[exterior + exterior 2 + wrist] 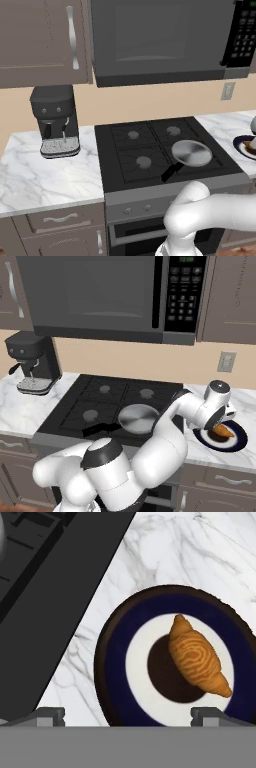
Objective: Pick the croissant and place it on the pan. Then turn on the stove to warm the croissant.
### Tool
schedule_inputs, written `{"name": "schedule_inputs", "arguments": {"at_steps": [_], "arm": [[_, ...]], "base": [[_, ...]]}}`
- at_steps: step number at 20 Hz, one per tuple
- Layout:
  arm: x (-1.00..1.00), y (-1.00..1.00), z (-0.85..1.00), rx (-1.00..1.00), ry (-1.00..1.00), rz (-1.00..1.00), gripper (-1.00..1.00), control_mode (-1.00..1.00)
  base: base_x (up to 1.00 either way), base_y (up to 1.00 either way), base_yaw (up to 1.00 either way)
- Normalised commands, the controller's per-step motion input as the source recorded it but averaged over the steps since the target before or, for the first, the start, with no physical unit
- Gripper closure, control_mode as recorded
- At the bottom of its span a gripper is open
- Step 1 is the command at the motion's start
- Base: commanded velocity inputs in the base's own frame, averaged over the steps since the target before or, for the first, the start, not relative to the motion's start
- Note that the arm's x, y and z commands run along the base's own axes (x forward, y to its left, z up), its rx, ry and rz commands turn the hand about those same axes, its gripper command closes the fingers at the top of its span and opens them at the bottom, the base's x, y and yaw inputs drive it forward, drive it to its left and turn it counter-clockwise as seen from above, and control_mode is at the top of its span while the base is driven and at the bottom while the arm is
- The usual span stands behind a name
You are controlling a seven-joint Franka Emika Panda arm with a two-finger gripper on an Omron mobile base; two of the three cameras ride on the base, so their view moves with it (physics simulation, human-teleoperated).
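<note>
On the marble counter right of the stove [107, 401], the croissant [198, 657] lies untouched on a dark plate [115, 662], with the gripper [127, 714] hovering above it, jaws spread wide and empty. Nothing is done yet: the pan [138, 419] on the near-right burner sits bare, and picking, placing and turning on the stove all remain.

Evenly lit rendered kitchen, sharp throughout, no blur.
Soft, flat light with no visible source; the pan [191, 152] shows a pale sheen, the marble counter [45, 172] looks bright, and the croissant [198, 657] casts no visible shadow on its plate [115, 662].
</note>
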Motion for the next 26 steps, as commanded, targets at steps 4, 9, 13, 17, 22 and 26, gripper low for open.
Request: {"name": "schedule_inputs", "arguments": {"at_steps": [4,9,13,17,22,26], "arm": [[0.0,0.0,0.0,0.0,0.0,0.0,-1.0,-1.0],[0.0,0.0,0.0,0.0,-0.02,0.0,-1.0,-1.0],[0.0,0.0,0.0,0.0,0.0,0.0,-1.0,-1.0],[0.0,0.0,-0.02,0.0,-0.02,0.0,-1.0,-1.0],[0.0,0.0,-0.06,0.0,-0.03,0.02,-1.0,-1.0],[0.05,0.0,-0.07,0.0,0.0,0.03,-1.0,-1.0]], "base": [[0.0,0.0,0.0],[0.0,0.0,0.0],[0.0,0.0,0.0],[0.0,0.0,0.0],[0.0,0.0,0.0],[0.0,0.0,0.0]]}}
